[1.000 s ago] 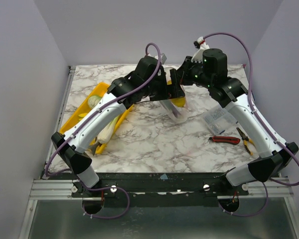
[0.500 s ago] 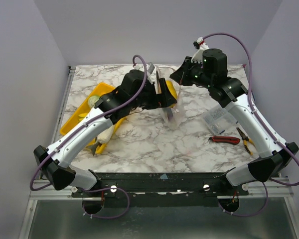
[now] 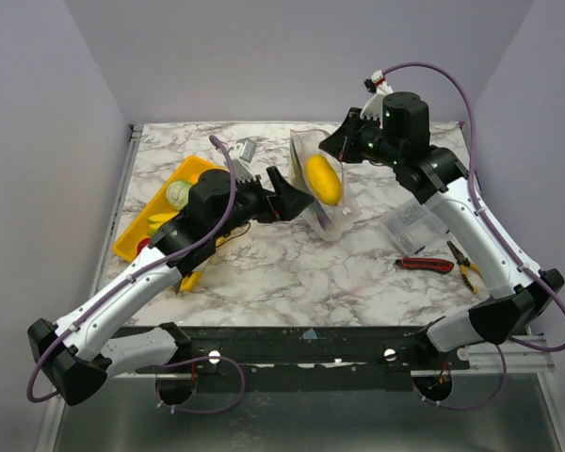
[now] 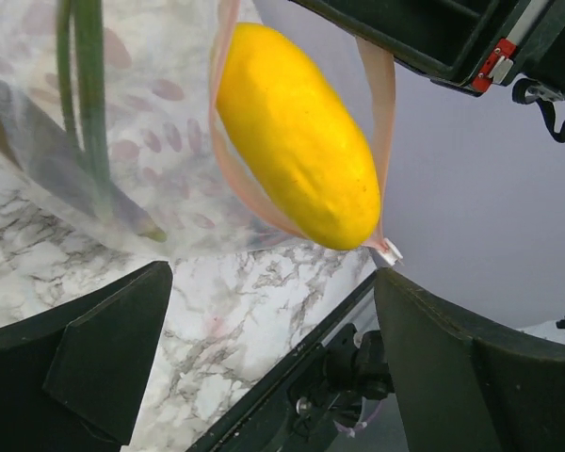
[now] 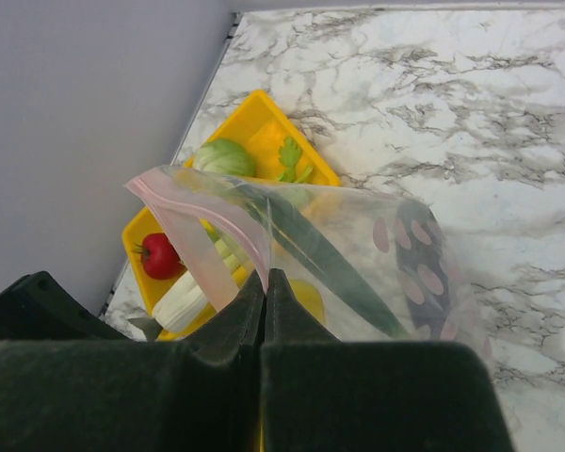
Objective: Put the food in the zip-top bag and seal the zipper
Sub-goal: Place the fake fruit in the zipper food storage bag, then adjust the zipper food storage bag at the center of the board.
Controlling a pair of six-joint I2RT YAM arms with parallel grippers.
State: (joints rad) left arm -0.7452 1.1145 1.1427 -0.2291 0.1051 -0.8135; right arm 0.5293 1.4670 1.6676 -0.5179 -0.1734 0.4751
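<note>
The clear zip-top bag point(image 3: 328, 215) hangs from my right gripper point(image 3: 331, 144), which is shut on its pink zipper strip point(image 5: 196, 204) at the mouth. The yellow oval point(image 3: 323, 179) sits in the open mouth between the two pink strips, seen close in the left wrist view point(image 4: 297, 141). Thin green stalks point(image 4: 83, 89) and a dark purple piece point(image 5: 424, 264) lie inside the bag. My left gripper point(image 3: 303, 199) is open and empty, just left of the bag and below the yellow oval. The round pale green piece point(image 3: 177, 194) and the red piece point(image 5: 160, 256) lie in the yellow tray.
The yellow tray point(image 3: 196, 170) stands at the left with white and green pieces point(image 5: 193, 294). At the right lie a clear packet of grey bits point(image 3: 412, 226), a red-handled tool point(image 3: 426, 265) and yellow-handled pliers point(image 3: 465, 266).
My left gripper has let go of the yellow oval at the bag mouth and drawn back to the left, now open. The right gripper still holds the bag up.
</note>
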